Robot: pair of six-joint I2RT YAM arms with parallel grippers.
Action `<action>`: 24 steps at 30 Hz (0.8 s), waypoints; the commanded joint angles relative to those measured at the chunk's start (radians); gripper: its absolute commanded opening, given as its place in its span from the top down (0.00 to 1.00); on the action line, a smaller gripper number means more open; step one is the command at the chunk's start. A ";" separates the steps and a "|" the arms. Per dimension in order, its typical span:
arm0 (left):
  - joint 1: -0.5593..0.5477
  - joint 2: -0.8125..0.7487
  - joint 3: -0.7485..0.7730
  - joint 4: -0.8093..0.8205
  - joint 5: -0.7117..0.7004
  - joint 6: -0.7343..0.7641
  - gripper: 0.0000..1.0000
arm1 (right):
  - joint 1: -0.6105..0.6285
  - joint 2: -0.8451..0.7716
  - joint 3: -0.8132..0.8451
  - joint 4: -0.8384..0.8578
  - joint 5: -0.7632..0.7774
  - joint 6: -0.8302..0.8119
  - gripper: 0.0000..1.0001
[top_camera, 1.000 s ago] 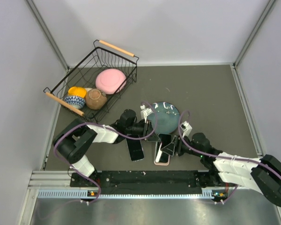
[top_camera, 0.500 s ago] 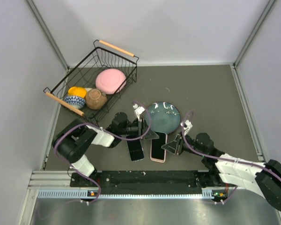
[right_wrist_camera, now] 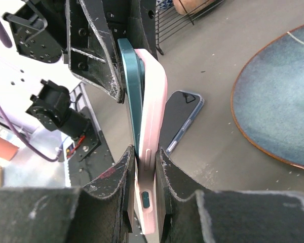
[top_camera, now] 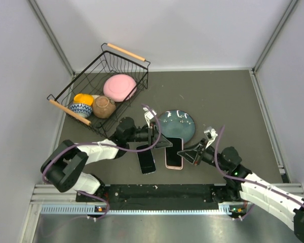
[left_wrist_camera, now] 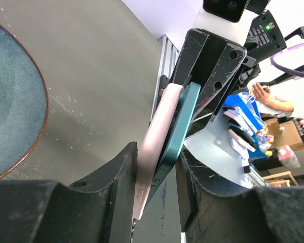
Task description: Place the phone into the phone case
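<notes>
At 6 o'clock from the plate (top_camera: pixel 180 121), between the two arms, the phone (right_wrist_camera: pixel 130 86) and the pink phone case (right_wrist_camera: pixel 153 152) are held together well above the table (top_camera: pixel 228 101).

- Left gripper (top_camera: pixel 159 143): at the end of the stack toward 10 o'clock. Left wrist view: its fingers (left_wrist_camera: pixel 116 177) sit one on the case back and one on the teal phone body, with a gap showing along the right-hand finger. Clamped across the pair.
- Right gripper (top_camera: pixel 188 154): at the end toward 4 o'clock. Right wrist view: its fingers (right_wrist_camera: pixel 177 177) press tight on both faces of the case end. Clamped.
- Seating: both wrist views show the teal edge of the phone standing proud of the case wall along its length, more so at the end the left gripper holds. At the right gripper's end the phone looks tucked in; whether the corner lips are over it, cannot tell.
- Top view: dark screen faces up with a pink rim around it.

Status (judgement): phone aligned and partly in, not fully seated. Left to do: squeeze along the long edges until the phone goes flush, then set the cased phone down.

Other items: a second phone (top_camera: pixel 146 161) lies flat on the table at 9 o'clock from the held one, untouched. Wire basket (top_camera: pixel 125 52) with crockery sits well apart at 10 o'clock.
</notes>
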State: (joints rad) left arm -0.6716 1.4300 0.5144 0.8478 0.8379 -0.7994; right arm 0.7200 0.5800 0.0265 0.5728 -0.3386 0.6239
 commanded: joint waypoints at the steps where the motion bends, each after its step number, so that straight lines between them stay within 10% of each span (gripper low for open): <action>1: -0.016 -0.016 0.042 -0.105 0.035 0.103 0.67 | -0.002 0.015 -0.001 0.029 0.105 -0.139 0.95; 24: -0.054 0.049 -0.014 0.370 0.259 -0.144 0.61 | -0.001 0.262 -0.036 0.582 -0.063 -0.194 0.96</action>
State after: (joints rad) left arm -0.6575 1.4822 0.4999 1.0225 0.9112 -0.7872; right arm 0.7189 0.8898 0.0113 0.9413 -0.3859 0.4408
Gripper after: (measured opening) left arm 0.404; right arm 0.172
